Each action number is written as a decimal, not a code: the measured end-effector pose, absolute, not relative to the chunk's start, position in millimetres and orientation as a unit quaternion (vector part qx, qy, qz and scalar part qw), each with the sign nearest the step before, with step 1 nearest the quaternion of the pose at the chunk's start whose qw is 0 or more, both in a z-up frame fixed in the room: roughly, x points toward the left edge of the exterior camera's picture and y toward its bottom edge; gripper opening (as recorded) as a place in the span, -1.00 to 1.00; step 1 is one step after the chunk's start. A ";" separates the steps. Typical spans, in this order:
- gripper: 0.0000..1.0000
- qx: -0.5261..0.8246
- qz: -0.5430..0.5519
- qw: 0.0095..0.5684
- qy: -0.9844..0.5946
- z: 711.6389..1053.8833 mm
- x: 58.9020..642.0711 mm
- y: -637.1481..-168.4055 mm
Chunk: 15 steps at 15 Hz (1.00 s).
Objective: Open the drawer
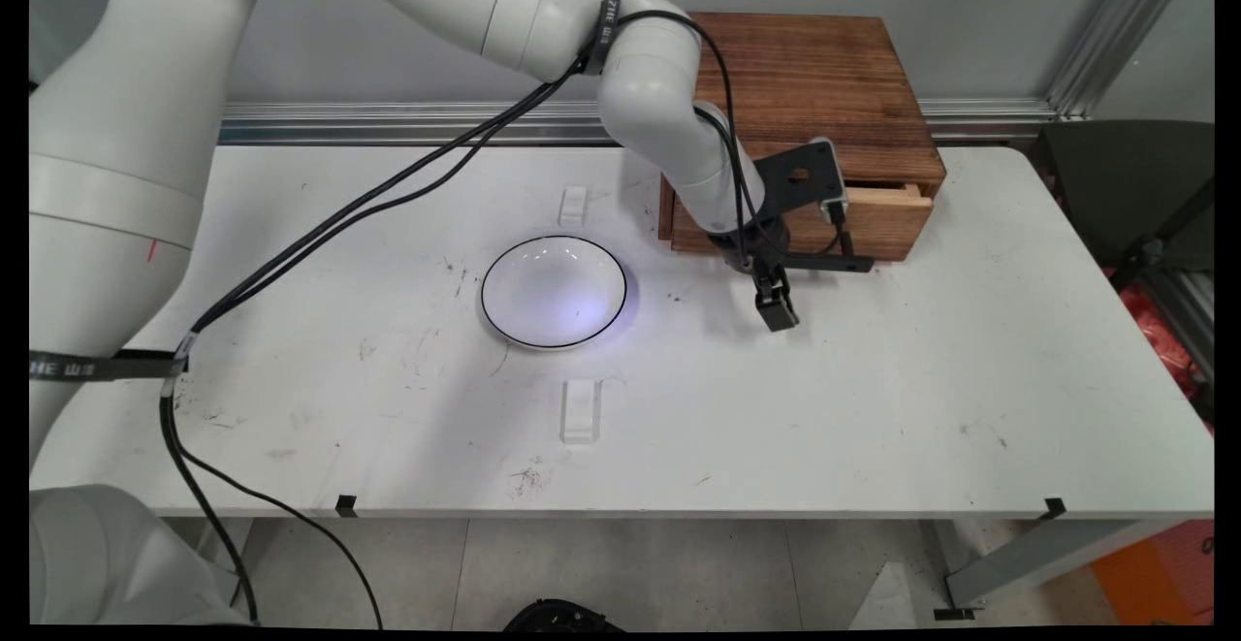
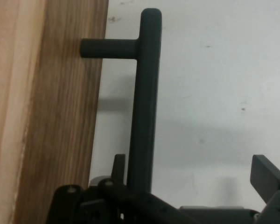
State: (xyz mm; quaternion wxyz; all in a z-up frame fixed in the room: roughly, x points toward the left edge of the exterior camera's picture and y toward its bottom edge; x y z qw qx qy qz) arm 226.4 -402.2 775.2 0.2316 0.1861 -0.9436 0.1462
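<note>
A brown wooden box stands at the back of the white table, and its drawer sits slightly pulled out. A black bar handle runs along the drawer front. My gripper hangs low at the handle's left end, just in front of the drawer. In the hand view the drawer front fills the left side. The handle stands off it on a short post. The gripper is open, with the bar between its fingers, close to the left finger and far from the right one.
A white bowl with a thin black rim rests left of the gripper, mid-table. Two small white blocks lie behind and in front of it. Black cables hang from the arm over the table's left part.
</note>
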 end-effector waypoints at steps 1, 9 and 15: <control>1.00 0.187 0.144 0.233 -0.943 776.0 225.1 -398.9; 1.00 0.191 0.128 0.238 -0.944 779.6 217.5 -374.1; 1.00 0.194 0.116 0.239 -0.944 780.6 214.4 -355.8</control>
